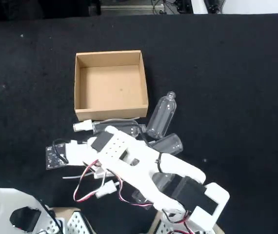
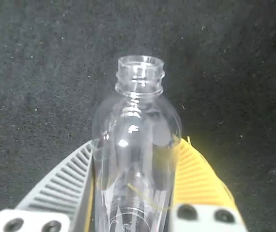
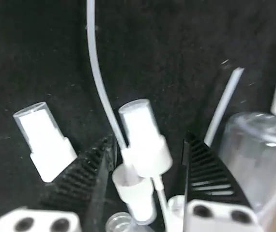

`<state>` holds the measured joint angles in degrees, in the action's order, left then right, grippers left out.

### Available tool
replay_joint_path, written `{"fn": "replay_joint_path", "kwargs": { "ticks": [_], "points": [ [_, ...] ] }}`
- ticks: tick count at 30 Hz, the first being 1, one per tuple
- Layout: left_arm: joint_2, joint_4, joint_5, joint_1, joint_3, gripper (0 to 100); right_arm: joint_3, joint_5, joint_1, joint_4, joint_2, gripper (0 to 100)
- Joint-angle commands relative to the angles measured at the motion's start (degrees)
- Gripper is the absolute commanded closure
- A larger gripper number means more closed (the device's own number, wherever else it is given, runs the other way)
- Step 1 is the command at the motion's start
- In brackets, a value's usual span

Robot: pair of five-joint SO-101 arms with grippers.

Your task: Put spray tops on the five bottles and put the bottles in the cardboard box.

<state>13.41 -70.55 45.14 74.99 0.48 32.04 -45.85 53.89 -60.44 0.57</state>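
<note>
The left claw [image 2: 135,143] held a clear bottle [image 2: 138,108], and the right claw [image 3: 149,139] stood partly open around a white spray top [image 3: 139,126].

Right arm [image 1: 148,170] lies stretched out low from its base at 5 o'clock, reaching toward 10 o'clock, red and white wires looping under the forearm. The right gripper [image 3: 150,140] has its black ribbed jaws partly open. Left arm [image 1: 17,214] sits folded in the 7 o'clock corner, and the left gripper [image 2: 135,142], one jaw grey and one yellow, is clamped on a clear bottle [image 2: 137,111]
</note>
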Motion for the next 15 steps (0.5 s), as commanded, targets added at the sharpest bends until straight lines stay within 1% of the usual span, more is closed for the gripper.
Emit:
{"fn": "replay_joint_path", "kwargs": {
  "ticks": [1,4,13,15],
  "points": [
    [-0.4,0.9,0.9,-0.2,-3.3,97,-7.7,-3.3,-0.8,-6.5,1.2,79.1],
    [-0.6,0.9,0.9,-0.1,-3.3,97,-12.1,-3.3,-0.8,-9.4,0.1,79.1],
    [-0.6,0.9,0.9,-0.1,-3.3,97,-12.5,-3.2,-0.7,-7.3,-10.1,79.2],
    [-0.6,0.9,0.9,-0.1,-3.3,97,-12.5,-3.2,-0.6,-7.2,-10.6,81.9]
  ]
}}
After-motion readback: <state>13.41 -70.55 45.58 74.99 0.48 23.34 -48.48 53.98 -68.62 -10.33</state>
